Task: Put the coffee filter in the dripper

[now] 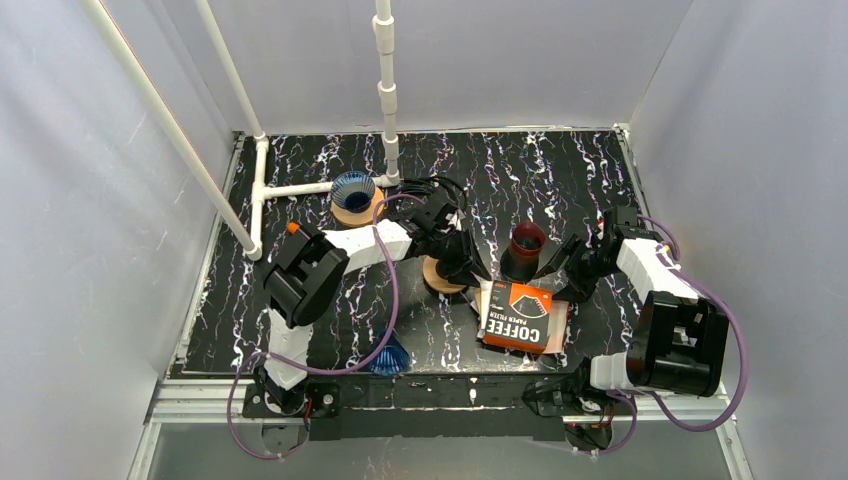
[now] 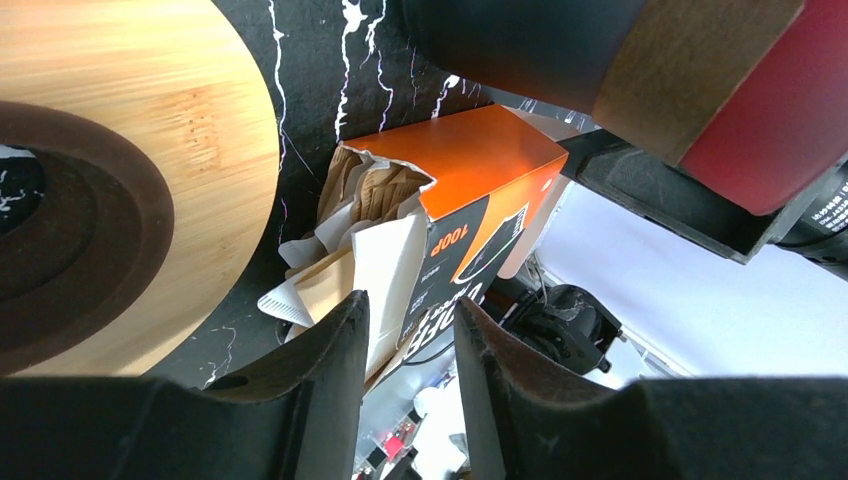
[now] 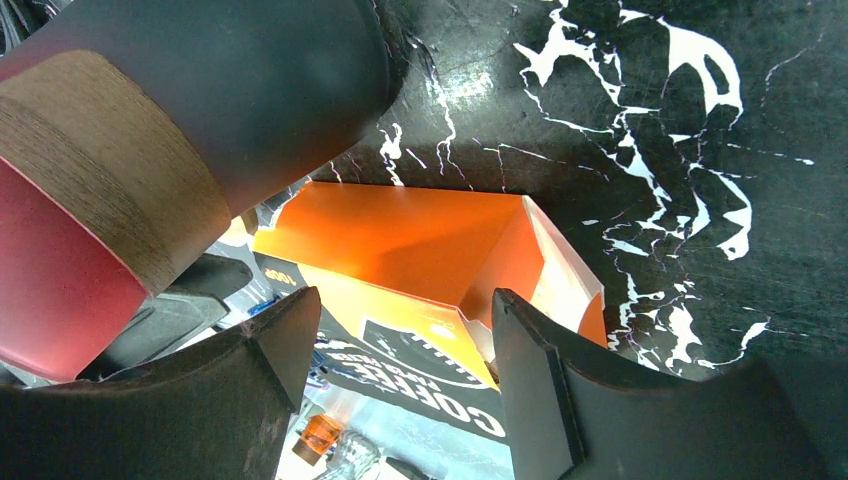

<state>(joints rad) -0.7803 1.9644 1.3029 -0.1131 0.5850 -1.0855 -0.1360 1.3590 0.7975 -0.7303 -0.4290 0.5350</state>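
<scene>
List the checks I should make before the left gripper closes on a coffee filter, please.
1. Filter box open, filters sticking out: ok.
2. Left gripper open and aimed at the filters: ok.
3. Only one filter inside its opening: cannot tell.
4. Right gripper clamped on the box to steady it: not ok; it is open and only straddles the box.
5. Blue dripper upright, mouth facing up: ok.
</scene>
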